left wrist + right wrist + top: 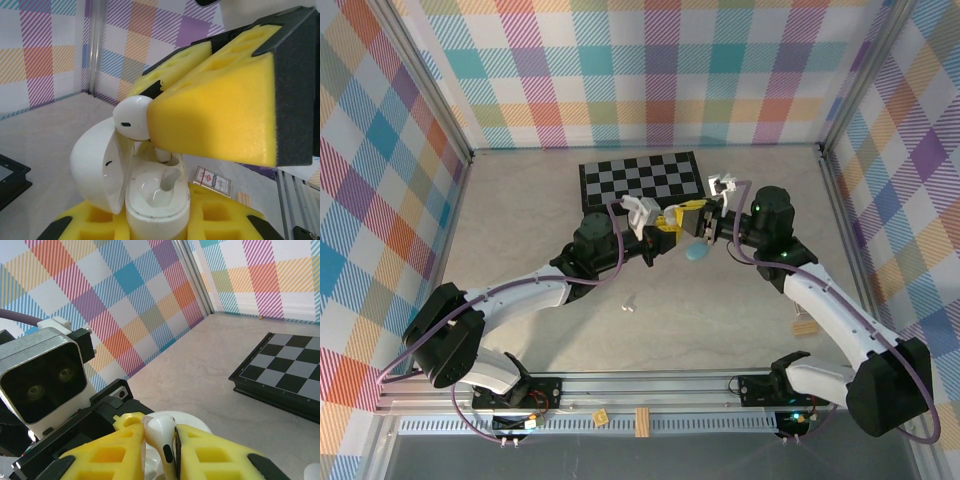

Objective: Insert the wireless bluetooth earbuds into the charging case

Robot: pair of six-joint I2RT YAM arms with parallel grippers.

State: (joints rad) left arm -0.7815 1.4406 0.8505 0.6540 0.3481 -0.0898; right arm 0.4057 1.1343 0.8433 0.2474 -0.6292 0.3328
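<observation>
**A:** Why's the left gripper (156,226) clamped on the case (150,200) like that?

**B:** Pretty sure it's to keep it upright with the lid (92,160) open so it can't slide. The right gripper (160,437) is pinching a white earbud (131,117) right above the case, stem tip at a slot (167,181). Nearly seated imo.
</observation>
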